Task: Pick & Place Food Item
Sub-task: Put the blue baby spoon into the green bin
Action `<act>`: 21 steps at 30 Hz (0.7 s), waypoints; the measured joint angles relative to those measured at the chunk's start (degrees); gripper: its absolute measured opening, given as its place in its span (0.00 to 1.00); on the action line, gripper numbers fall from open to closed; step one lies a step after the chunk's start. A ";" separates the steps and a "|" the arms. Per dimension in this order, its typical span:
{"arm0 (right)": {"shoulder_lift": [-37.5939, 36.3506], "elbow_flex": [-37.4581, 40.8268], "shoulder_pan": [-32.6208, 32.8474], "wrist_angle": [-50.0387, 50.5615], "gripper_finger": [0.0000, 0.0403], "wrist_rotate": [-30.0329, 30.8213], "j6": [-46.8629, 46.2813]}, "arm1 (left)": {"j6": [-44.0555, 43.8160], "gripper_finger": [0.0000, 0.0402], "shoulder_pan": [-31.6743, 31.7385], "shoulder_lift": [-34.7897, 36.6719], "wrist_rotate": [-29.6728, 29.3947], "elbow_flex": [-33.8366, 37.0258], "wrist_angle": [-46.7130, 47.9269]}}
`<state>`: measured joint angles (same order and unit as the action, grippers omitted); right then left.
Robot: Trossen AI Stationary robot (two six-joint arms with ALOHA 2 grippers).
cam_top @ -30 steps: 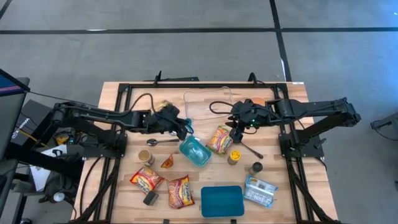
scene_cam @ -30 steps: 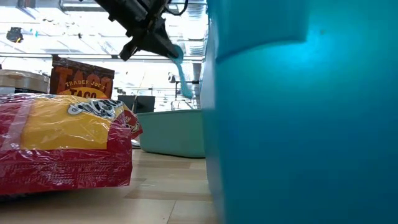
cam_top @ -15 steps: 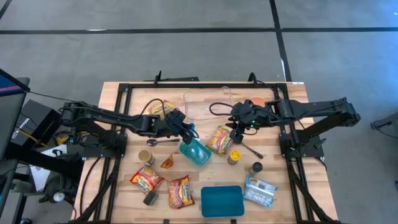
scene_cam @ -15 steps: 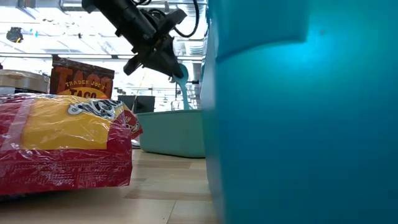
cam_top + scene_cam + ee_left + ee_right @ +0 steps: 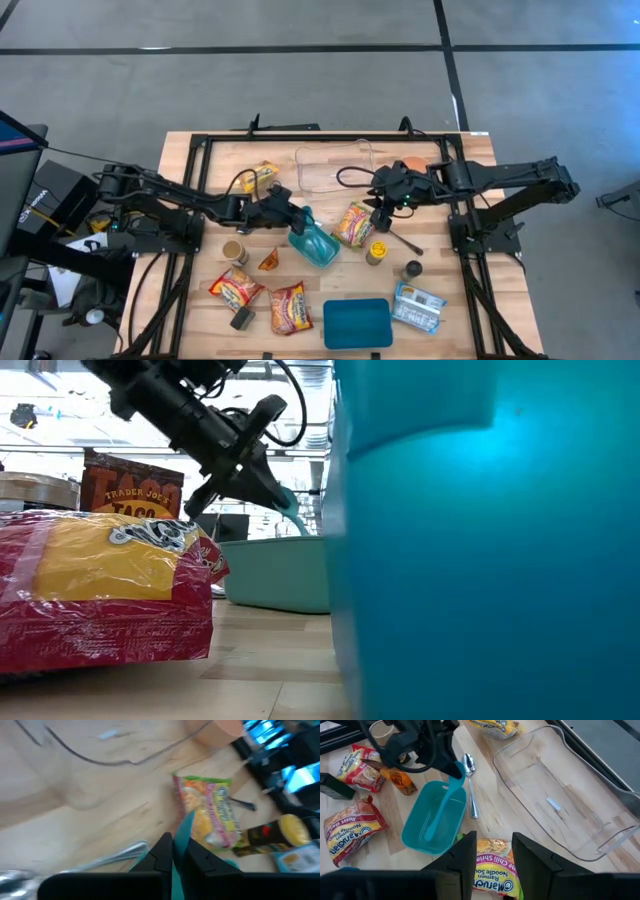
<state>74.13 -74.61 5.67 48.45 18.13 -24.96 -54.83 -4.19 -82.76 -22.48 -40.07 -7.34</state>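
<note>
Teal plastic defined the work zone: the left claw (image 5: 292, 217) was clamped on the handle of a teal utensil (image 5: 441, 810), whose working end angled down into the teal container (image 5: 313, 243) lying near the middle of the tabletop (image 5: 200, 290). In the left wrist view the fingers (image 5: 162, 851) were pressed together on the thin teal handle, with no gap visible. The right claw (image 5: 381, 211) hovered above the shrimp ramen packet (image 5: 354, 224), just beside the container; its fingers stood apart, and nothing was held between them in the right wrist view.

The step in hand was judged to be setting the utensil into the container. To do it well, the handle had to be kept low and in line with the container's long side, so that the tip rested on the floor of the container and did not lever its rim upward. The grip should have been opened only once the utensil was supported at both ends, and the claw withdrawn upward, clear of the wall.

The metal spoon (image 5: 469, 784) lay on the wood just beside the container, on the left arm's approach side, so a sideways retreat risked sweeping it. The clear tray (image 5: 568, 805) lay empty farther back. Other ramen packets (image 5: 264, 300) lay near the front edge, well apart from the motion
</note>
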 joint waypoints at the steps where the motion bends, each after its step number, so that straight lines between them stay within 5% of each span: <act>1: 0.00 0.00 0.00 0.00 0.29 0.00 0.08 | -0.12 0.01 0.00 0.01 0.04 0.74 -1.67; 21: 0.00 0.00 0.00 -0.26 0.29 0.00 0.06 | -1.00 0.02 -1.03 -0.11 0.33 1.61 -0.32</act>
<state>74.13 -74.61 5.67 48.19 18.13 -24.91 -55.83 -5.21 -82.87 -22.15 -38.46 -7.66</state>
